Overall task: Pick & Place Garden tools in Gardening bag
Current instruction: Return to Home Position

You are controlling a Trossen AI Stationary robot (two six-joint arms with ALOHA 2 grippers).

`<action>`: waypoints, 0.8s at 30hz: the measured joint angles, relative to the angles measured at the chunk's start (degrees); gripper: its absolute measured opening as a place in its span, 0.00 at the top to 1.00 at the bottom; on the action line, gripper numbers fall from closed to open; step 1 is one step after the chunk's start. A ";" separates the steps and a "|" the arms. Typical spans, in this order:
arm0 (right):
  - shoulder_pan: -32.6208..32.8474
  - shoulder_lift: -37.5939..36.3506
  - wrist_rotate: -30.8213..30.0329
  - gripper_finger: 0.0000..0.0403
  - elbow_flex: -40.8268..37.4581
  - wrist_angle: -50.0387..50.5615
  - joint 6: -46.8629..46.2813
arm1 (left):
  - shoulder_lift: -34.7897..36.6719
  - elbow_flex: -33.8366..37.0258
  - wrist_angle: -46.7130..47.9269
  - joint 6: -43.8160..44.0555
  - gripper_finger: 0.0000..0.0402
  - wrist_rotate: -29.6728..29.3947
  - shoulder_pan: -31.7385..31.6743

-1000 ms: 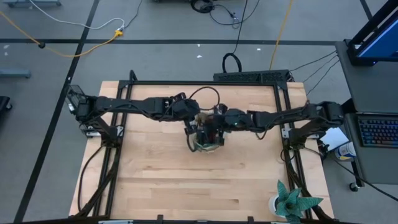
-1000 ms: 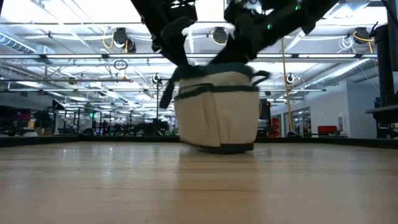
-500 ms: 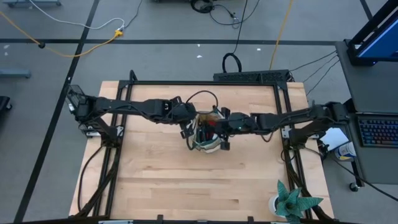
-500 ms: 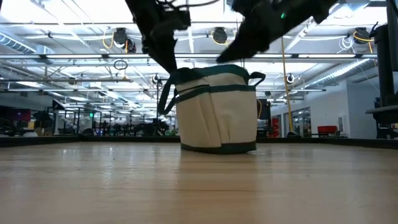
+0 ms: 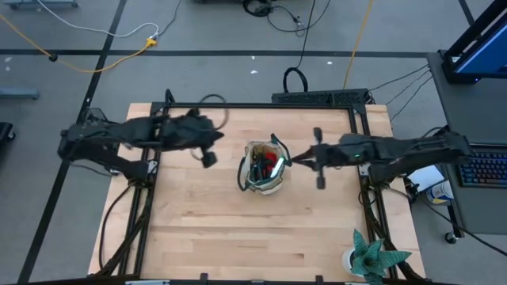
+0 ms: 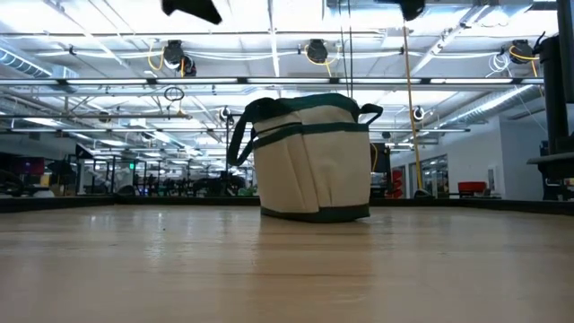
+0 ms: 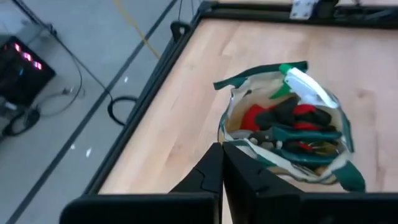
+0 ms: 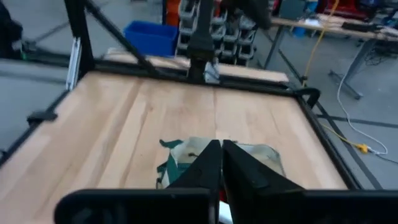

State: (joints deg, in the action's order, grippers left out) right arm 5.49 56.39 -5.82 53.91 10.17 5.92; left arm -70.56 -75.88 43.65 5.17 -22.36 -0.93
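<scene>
The tan gardening bag with dark green trim stands upright on its base at the middle of the table, also seen in the low view. Inside it lie garden tools: a red glove, green-handled shears and a green and white spray bottle. My left gripper hangs shut in the air to the bag's left, its fingers together. My right gripper hangs shut to the bag's right, with the bag's rim partly hidden behind its fingers.
A spiky green plant in a white pot stands at the table's near right corner. A black frame runs along the far edge and both sides. Bare wood lies in front of the bag.
Both grippers have risen and drawn away from the bag's rim, the left toward the table's left edge, the right toward its right edge. The bag, tilted with one side of its base off the table a second ago, now stands flat.
</scene>
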 joint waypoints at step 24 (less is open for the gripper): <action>-0.02 -37.75 0.13 0.99 -29.66 -12.79 0.78 | 57.59 53.42 -35.35 -16.58 0.99 16.36 1.18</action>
State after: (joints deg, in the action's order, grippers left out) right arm 5.48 18.64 -5.69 24.25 -2.62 6.70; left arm -12.98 -22.46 8.30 -11.41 -6.00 0.25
